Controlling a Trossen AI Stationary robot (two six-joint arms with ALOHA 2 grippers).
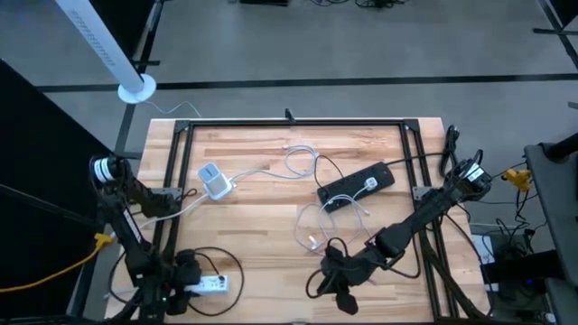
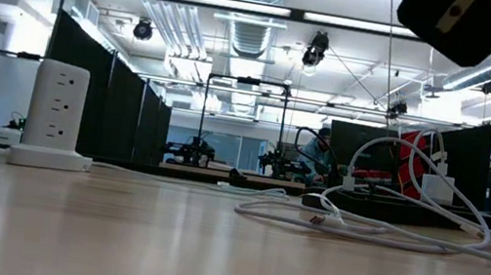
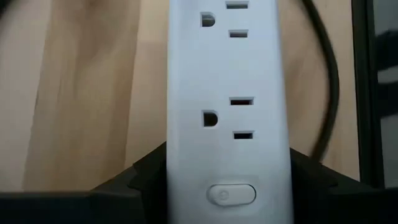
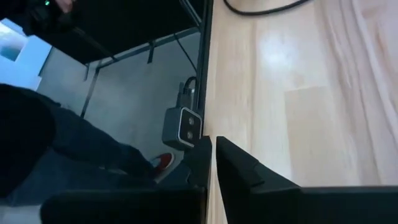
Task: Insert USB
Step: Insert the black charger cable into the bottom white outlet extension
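A white power strip (image 3: 227, 93) with a rocker switch (image 3: 231, 194) lies at the table's near left corner (image 1: 209, 285), with my left gripper (image 1: 188, 287) shut on it. The white USB cable (image 1: 312, 236) lies slack in loops mid-table, its plug end (image 2: 317, 218) resting on the wood. My right gripper (image 4: 212, 148) is shut on nothing at the table's near edge (image 1: 343, 296), apart from the cable. My left gripper holds the white power strip by its two long sides at the switch end (image 3: 177, 180), pinched between the two fingers (image 3: 146, 177). The fingers slant steeply down and lie across the strip. The socket face is turned up; I cannot tell whether the strip rests on the table.
A black power strip (image 1: 357, 185) with a white plug in it lies at the centre right. A white charging tower (image 1: 215, 181) stands at the far left. A black cord (image 1: 221, 264) loops beside the white strip. A small camera (image 4: 182, 127) hangs on the near edge.
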